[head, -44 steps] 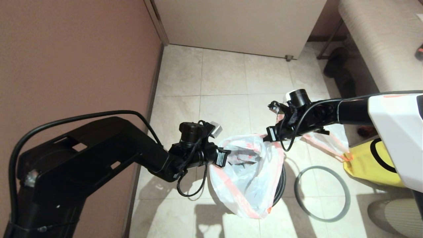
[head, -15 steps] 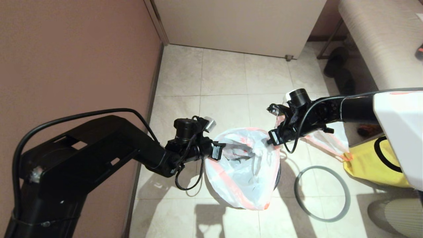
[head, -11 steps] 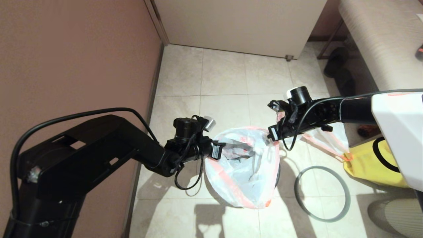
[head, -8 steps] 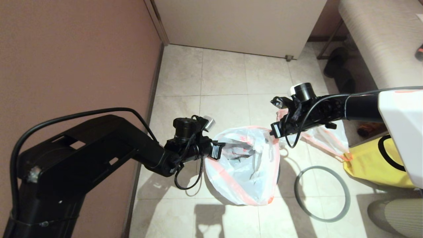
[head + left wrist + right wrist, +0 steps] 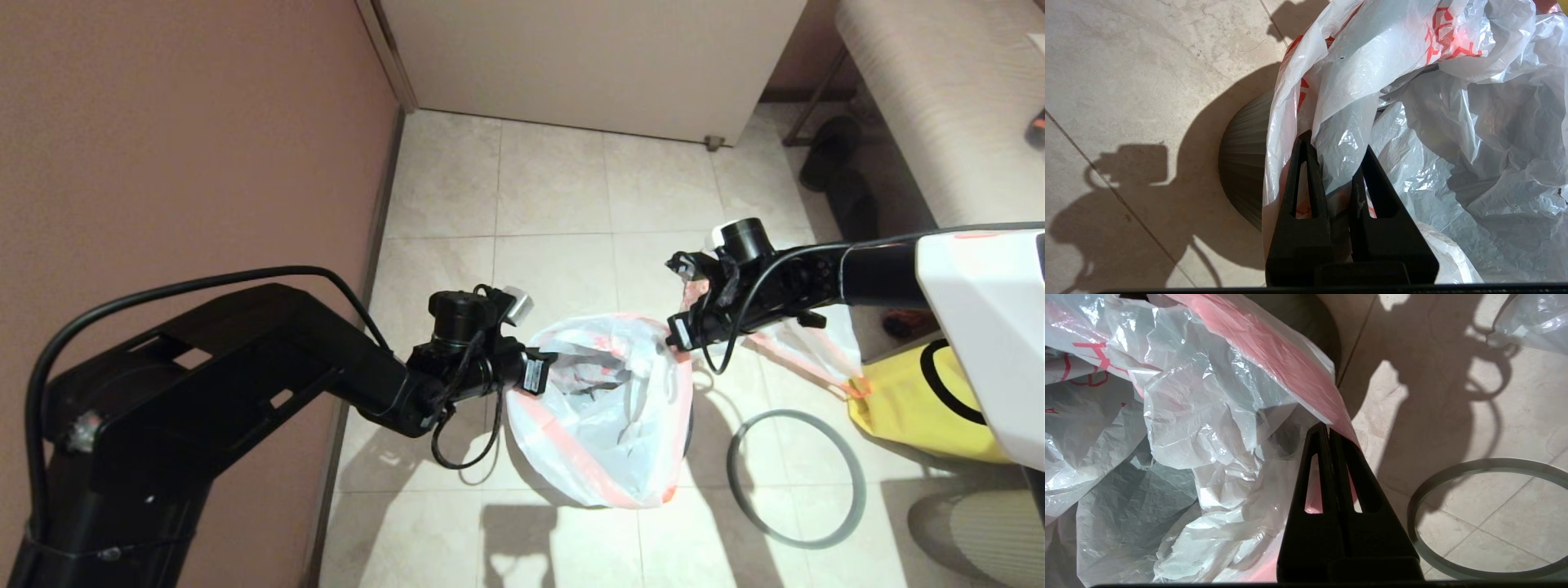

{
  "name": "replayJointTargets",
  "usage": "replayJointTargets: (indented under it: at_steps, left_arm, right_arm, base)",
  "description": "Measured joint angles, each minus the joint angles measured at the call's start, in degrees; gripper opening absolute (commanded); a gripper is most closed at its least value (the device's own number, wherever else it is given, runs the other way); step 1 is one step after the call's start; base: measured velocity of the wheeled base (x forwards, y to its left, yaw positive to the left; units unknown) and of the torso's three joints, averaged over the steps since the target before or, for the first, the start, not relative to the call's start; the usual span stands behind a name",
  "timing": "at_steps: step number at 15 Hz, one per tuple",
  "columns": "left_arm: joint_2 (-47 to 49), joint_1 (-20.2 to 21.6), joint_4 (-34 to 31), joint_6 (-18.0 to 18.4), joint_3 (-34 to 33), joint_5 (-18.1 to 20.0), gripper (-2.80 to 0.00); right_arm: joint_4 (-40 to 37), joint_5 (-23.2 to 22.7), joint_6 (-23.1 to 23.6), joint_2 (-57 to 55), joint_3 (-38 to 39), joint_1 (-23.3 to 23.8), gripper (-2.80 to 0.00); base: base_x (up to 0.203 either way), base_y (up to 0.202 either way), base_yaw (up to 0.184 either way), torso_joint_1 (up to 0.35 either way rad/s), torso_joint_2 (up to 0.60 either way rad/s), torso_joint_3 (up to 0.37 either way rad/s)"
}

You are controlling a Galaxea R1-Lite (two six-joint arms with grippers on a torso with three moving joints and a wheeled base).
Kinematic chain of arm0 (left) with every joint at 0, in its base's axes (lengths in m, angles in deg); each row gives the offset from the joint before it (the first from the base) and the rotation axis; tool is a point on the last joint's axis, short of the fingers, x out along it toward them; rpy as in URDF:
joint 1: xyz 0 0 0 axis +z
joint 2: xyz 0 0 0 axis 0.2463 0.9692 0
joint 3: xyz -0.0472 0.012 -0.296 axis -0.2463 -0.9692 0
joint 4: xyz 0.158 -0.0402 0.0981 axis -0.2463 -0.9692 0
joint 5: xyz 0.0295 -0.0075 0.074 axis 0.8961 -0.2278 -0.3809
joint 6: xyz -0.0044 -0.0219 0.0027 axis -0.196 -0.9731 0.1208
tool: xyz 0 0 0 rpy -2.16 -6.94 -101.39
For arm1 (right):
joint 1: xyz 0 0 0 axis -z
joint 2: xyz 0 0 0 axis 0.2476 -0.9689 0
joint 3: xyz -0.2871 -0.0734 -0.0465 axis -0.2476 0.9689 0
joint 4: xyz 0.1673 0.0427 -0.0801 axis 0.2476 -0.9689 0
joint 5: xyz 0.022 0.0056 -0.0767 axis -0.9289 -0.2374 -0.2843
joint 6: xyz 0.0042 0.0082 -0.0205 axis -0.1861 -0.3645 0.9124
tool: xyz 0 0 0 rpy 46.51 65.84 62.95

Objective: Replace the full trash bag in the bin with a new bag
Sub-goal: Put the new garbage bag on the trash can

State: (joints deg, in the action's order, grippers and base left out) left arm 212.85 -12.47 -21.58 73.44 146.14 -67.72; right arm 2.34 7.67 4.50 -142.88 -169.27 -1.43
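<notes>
**New bag held open over the bin by both grippers**

The bin point(image 5: 688, 441) stands on the tiled floor, almost wholly covered by the new bag point(image 5: 600, 416), whose mouth is spread above it. Only a dark sliver of the bin shows at the bag's right side in the head view, and its ribbed outer wall point(image 5: 1245, 163) shows beside the bag in the left wrist view.

The left gripper point(image 5: 1333, 153) is over the bin's left edge, its jaws clamped on a fold of the new bag's film. The right gripper point(image 5: 1327, 430) is over the bin's far right edge, jaws pressed tight together on the bag's pink hem point(image 5: 1278, 355). Between the two the bag hangs slack and crumpled, draping down the bin's near side.

The grey hoop point(image 5: 796, 478) lies flat on the floor just right of the bin, apart from it. The full bag point(image 5: 804, 343) sits on the floor to the right of the bin and further back, behind the right arm, next to a yellow bag point(image 5: 922, 404).
</notes>
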Motion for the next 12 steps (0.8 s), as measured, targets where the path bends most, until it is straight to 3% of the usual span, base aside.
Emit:
replayJointTargets:
  at_steps: [12]
  left_arm:
    - [0.7, 0.1, 0.0, 0.0, 0.5, 0.0, -2.8]
  right_arm:
    - [-0.8, 1.6, 1.5, -1.8, 2.0, -0.6, -2.8]
  base:
    - [0.0, 0.0, 0.0, 0.0, 0.0, 0.0]
